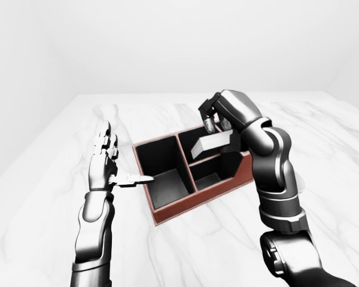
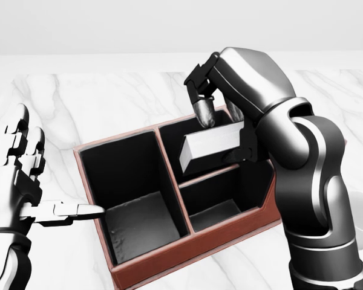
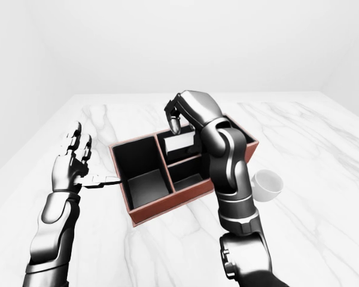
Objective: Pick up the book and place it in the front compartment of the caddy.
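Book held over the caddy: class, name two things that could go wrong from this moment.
1. The book hangs tilted over the upper-right compartment and the divider of the caddy; released now, it might catch on the divider or drop into the wrong compartment.
2. Only the right hand grips it, at one end, so it might slip or swing.

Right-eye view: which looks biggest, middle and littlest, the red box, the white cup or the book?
1. The caddy, the red box, looks biggest by far.
2. The white cup and the book held in the right hand look about alike; the arm partly hides the book, so I won't rank them.
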{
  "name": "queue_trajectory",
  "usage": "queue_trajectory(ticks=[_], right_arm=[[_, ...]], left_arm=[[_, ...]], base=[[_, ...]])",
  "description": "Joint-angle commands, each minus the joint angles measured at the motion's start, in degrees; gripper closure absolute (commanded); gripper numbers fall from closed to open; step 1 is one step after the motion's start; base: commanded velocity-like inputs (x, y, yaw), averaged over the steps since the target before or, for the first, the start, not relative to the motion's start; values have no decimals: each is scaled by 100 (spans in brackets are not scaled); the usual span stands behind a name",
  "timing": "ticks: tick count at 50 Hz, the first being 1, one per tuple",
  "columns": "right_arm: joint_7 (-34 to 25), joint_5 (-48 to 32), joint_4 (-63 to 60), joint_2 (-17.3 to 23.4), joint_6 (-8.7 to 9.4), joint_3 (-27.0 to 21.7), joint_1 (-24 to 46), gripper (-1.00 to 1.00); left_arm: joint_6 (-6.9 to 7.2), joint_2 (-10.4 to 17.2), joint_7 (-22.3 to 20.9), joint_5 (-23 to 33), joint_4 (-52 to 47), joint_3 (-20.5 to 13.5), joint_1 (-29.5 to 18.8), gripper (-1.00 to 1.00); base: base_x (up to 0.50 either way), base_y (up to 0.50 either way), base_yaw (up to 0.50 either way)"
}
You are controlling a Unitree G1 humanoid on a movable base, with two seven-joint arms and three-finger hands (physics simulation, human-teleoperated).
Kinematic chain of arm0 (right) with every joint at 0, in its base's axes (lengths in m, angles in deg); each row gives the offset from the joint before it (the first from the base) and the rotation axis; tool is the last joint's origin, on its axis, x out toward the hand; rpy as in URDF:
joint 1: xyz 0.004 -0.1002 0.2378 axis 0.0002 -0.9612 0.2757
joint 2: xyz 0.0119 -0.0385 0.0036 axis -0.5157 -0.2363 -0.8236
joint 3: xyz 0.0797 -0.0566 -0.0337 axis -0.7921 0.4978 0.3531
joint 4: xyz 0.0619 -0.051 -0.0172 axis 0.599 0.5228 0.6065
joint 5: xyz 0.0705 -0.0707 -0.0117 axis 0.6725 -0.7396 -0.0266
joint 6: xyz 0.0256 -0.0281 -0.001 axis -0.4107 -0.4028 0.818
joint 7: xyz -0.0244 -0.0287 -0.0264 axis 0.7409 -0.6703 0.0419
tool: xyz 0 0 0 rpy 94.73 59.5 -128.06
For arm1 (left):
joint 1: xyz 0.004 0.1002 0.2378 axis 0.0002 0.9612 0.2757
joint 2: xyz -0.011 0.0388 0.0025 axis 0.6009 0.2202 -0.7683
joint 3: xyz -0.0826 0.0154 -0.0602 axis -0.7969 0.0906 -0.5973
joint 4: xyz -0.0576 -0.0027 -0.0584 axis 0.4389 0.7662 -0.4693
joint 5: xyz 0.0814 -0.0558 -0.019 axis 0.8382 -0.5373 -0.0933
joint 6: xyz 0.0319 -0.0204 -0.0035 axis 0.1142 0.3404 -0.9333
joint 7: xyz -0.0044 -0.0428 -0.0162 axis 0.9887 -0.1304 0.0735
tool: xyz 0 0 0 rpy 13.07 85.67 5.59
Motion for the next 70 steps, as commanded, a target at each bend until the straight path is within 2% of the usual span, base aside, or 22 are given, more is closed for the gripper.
queue_trajectory(ticks=[1,50,70], right_arm=[[288,56,298,-4,0,-20,165,100],[978,35,1804,-98,0,114,663,100],[1309,73,2698,-70,0,106,1118,100]], left_arm=[[0,-5,-4,15,9,3,6,-100],[0,3,9,13,10,-3,-16,-100],[0,9,9,15,-46,-11,-12,-100]], base=[[0,0,0],[0,0,0],[0,0,0]])
